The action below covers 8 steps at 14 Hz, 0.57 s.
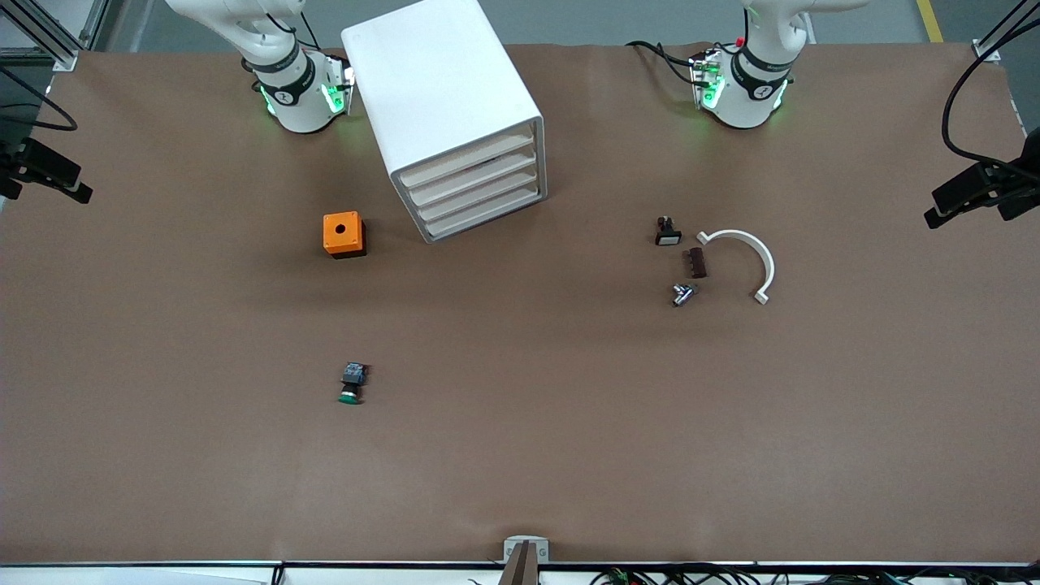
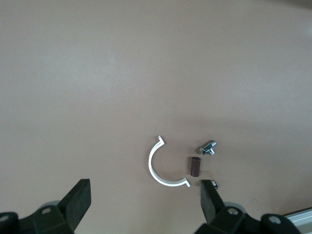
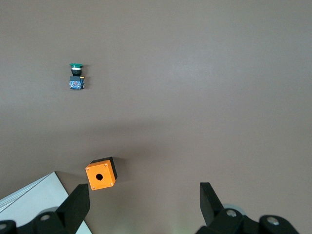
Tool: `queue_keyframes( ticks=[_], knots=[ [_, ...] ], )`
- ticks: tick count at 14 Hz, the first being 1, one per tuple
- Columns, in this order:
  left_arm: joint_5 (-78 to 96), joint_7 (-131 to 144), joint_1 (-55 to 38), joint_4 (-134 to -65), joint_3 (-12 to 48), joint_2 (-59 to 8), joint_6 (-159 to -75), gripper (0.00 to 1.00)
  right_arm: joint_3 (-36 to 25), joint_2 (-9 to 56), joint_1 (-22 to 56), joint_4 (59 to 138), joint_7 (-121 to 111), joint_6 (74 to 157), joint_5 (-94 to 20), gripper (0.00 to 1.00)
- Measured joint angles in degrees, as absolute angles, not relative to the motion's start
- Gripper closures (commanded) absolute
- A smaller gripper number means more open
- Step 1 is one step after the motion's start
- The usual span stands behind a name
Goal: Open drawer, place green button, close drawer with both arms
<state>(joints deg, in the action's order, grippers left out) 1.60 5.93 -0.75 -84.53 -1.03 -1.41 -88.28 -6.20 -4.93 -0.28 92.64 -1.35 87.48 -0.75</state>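
White four-drawer cabinet (image 1: 455,114) is sitting angled between the two arm bases, its third-from-top shallow white tray drawer (image 1: 479,197) shut flush with the others. The tiny green-capped, black-bodied push button (image 1: 351,383) is lying on its side on the brown table covering (image 1: 520,455), well nearer the front camera than the orange box with a hole (image 1: 344,234). Both arms are waiting high near their bases: left gripper (image 2: 146,204) with fingers spread wide over the white half-ring clamp (image 2: 163,168), right gripper (image 3: 145,204) likewise spread over the orange box. Risks, as judged: the stacked drawer fronts are sitting close, so a finger could be catching the wrong one; the light cabinet could be sliding when pulled unless braced; the small button could be rolling from a pinch. Right wrist view is showing the button and box; left wrist view the clamp, a brown cylinder (image 2: 195,166), a metal fitting (image 2: 209,146) and a partly hidden small black part.
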Motion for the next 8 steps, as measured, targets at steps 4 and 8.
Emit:
queue_keyframes(
  ticks=[4,8],
  knots=[
    [1.6,5.9,-0.7,-84.5,-1.0,-1.6,-88.3,0.00,-6.2,-4.9,-0.3,92.7,-1.4,87.4,-0.7,0.00],
    [1.6,6.0,-0.2,-84.7,-1.3,-2.2,-88.3,0.00,-6.2,-4.9,-0.3,92.8,-1.4,87.1,-0.7,0.00]
  ],
)
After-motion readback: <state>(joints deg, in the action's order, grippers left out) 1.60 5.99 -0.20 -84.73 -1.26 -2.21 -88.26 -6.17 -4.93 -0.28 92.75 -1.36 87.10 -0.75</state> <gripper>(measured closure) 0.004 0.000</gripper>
